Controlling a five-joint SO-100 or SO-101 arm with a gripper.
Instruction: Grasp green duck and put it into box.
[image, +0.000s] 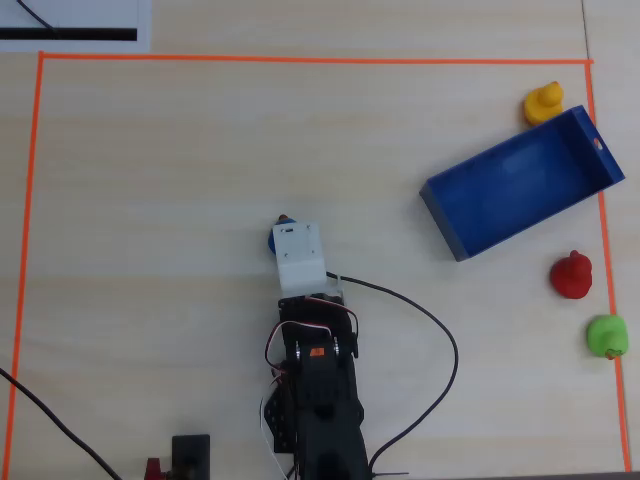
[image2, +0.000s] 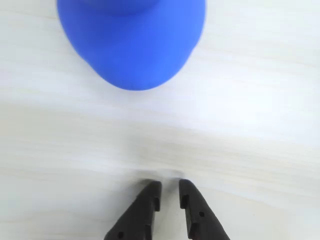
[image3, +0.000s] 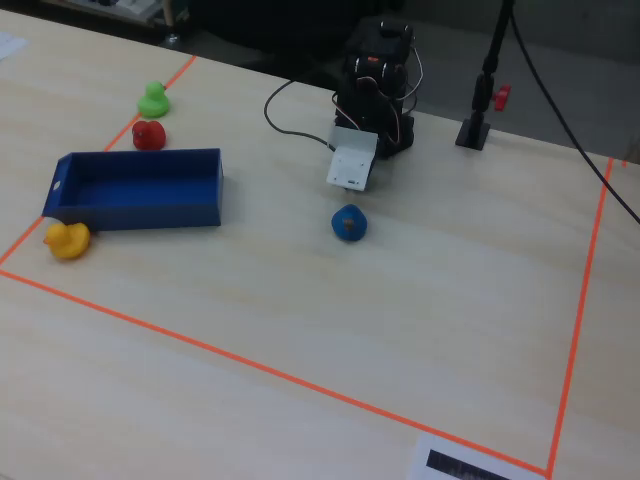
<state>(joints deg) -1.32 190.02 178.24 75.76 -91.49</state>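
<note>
**End effector idle at centre; green duck far off at the right edge**

Surface (image: 180, 180): pale wood-grain, bounded by an orange tape border (image: 300, 59) in the overhead view.

Arm (image: 318, 390): rises from the lower centre of the overhead frame and is folded close to its base, reaching toward the middle of the frame.

Box (image: 523, 180): dark blue, open-top and empty, lying at a slant in the upper right of the overhead frame, with its white mark on the short end nearest the right tape.

Blue duck (image3: 348, 222): sits directly ahead of the end effector, filling the upper part of the wrist view. It is not the task's thing.

Red duck (image: 572, 274) and yellow duck (image: 543, 102): the red one lies below the box, the yellow one touching or just beside the box's upper corner.

Green duck (image: 607, 335): stands at the right edge of the overhead frame, on or at the tape line, just below the red duck.

End effector (image2: 170, 192): fingers nearly pressed together with only a narrow slit between the tips, holding nothing, just above the surface.

Key relation: in the overhead view the green duck lies well apart from the end effector, to the right and somewhat lower. The coming move likely requires a wide base rotation toward the right edge and a full spread of the fingers, clearing the adjacent red duck.
</note>
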